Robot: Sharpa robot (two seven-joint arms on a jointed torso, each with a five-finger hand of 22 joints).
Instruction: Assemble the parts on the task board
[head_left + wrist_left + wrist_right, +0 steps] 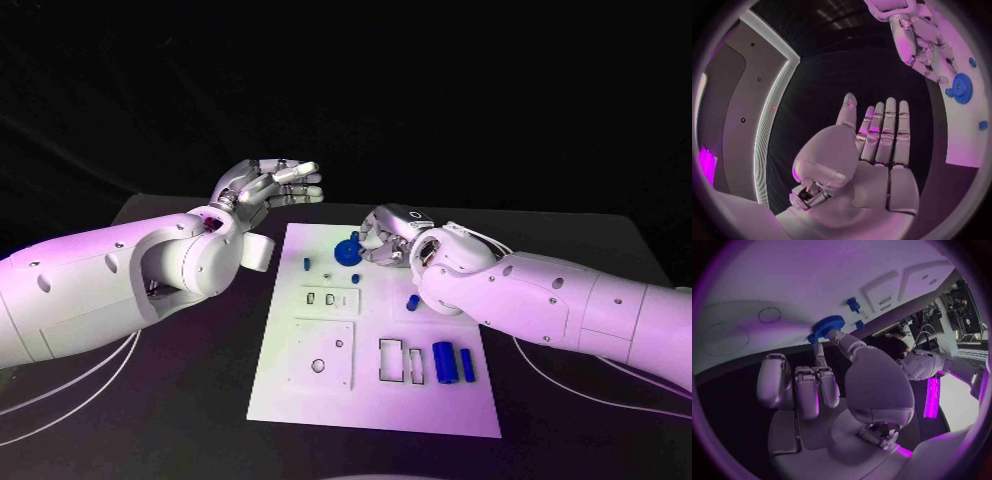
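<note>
Head view: the white board (378, 400) lies mid-table (577, 430). The right robot hand (387, 238) sits at the board's far end, fingers opening beside a blue gear (348, 251). The left robot hand (268, 184) hovers off the board's far left corner, above the table, holding nothing. Loose parts remain: two blue cylinders (454, 362) near the board's right edge beside a rectangular slot (392, 359), a small blue piece (413, 301) mid-board under the right forearm, and a small peg (306, 263) near the left edge.

Left wrist view: the left robot hand (873, 150) is empty, its fingers straight and lying side by side, the thumb apart. Beyond it, the right robot hand's fingertips (941, 78) are just short of the gear (962, 88) on the board (967, 135).

Right wrist view: the right robot hand (826, 385) has let go of the gear (827, 326), thumb and one finger still near it, the other fingers curled back. The gear sits against the board (786, 285); whether it is seated on a post cannot be told. A small blue peg (854, 304) stands just beside it.

Judgement: the step in hand is fitting the gear. The next move calls for drawing the hand away from it. The cylinders look untouched.
</note>
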